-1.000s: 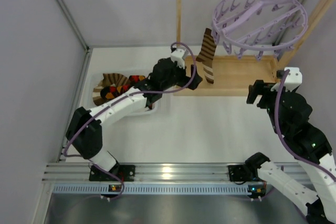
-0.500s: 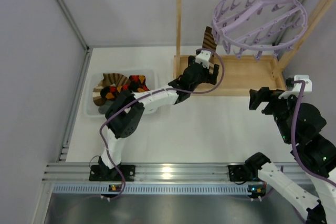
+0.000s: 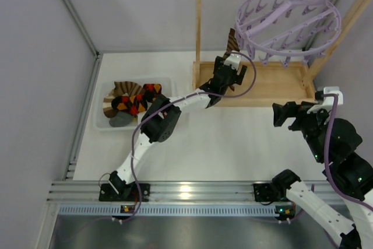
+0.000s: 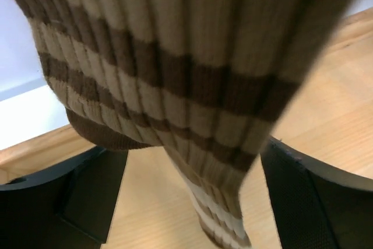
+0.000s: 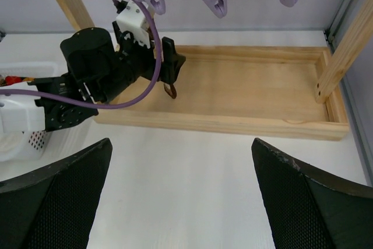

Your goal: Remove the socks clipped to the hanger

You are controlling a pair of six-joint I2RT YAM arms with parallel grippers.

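Observation:
One brown-and-tan striped sock [image 3: 232,40] hangs from a peg at the left edge of the round lavender hanger [image 3: 288,21]. My left gripper [image 3: 234,77] is open around the lower part of this sock. In the left wrist view the sock [image 4: 175,74] fills the frame, and the gripper [image 4: 189,155] has one black finger on each side, apart from the fabric. My right gripper [image 3: 284,113] is open and empty over the white table, and its wrist view [image 5: 186,202] shows the same. The left gripper [image 5: 166,65] and the sock's tip [image 5: 171,90] also show there.
The hanger hangs on a wooden rack frame [image 3: 198,21] with a wooden base tray [image 3: 274,83] below. A white bin [image 3: 100,100] at the left holds striped and diamond-patterned socks [image 3: 131,100] and a grey one [image 3: 120,119]. Walls stand left and behind.
My left arm has moved down and across to the hanging striped sock, with its open jaws now around it. My right gripper has barely moved.

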